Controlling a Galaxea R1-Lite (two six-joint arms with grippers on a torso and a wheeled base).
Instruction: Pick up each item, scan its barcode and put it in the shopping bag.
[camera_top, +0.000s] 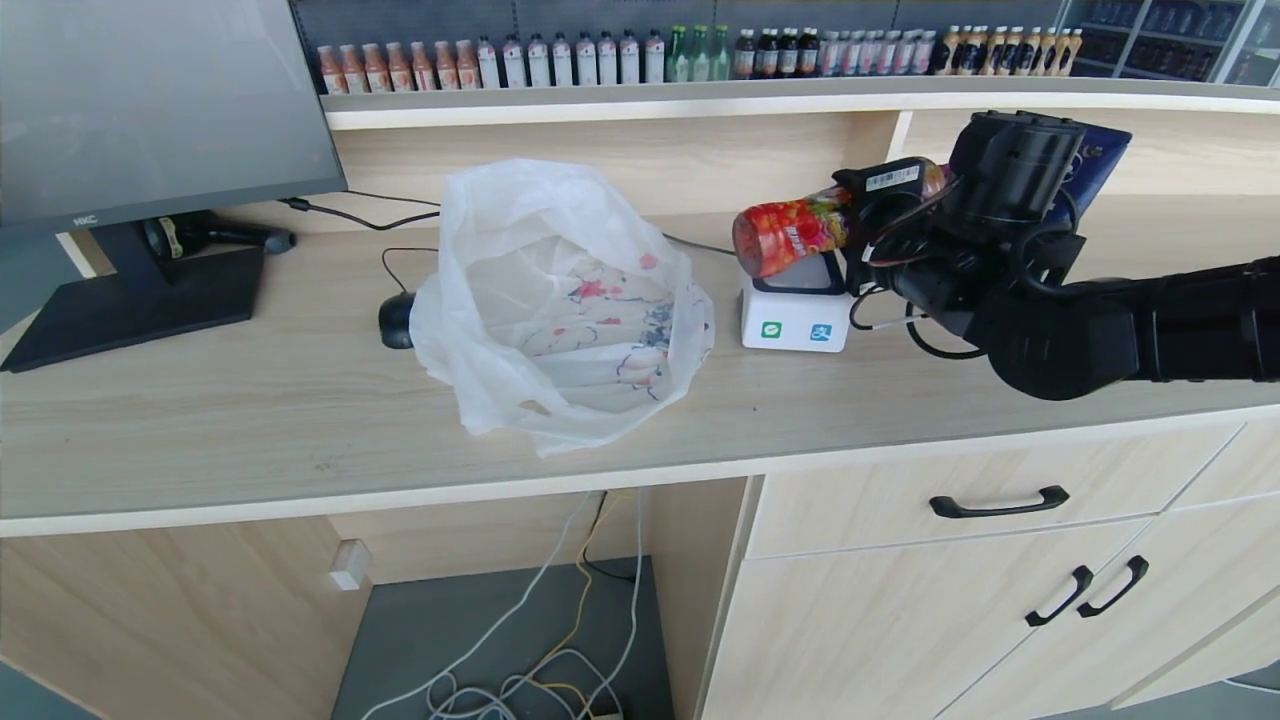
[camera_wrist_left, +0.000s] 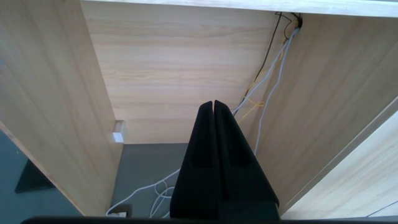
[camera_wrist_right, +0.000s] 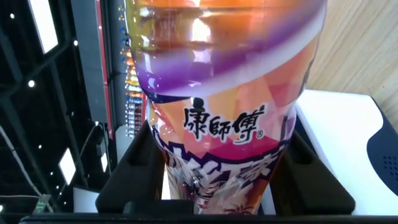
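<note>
A juice bottle (camera_top: 795, 228) with an orange, red and purple label lies on its side in the air, just above the white scanner box (camera_top: 795, 318) on the counter. My right gripper (camera_top: 880, 225) is shut on the bottle (camera_wrist_right: 227, 93), whose base points left toward the bag. The white plastic shopping bag (camera_top: 560, 300) stands open at the counter's middle, left of the scanner. Below the counter, my left gripper (camera_wrist_left: 214, 124) hangs with its fingers pressed together and nothing between them, in front of the open bay with the cables.
A monitor (camera_top: 150, 100) on a black stand occupies the counter's left end, with a handheld scanner (camera_top: 215, 235) behind it and a black mouse (camera_top: 396, 320) beside the bag. A dark blue package (camera_top: 1095, 165) shows behind my right wrist. Cabinet doors with black handles (camera_top: 998, 505) sit below the counter.
</note>
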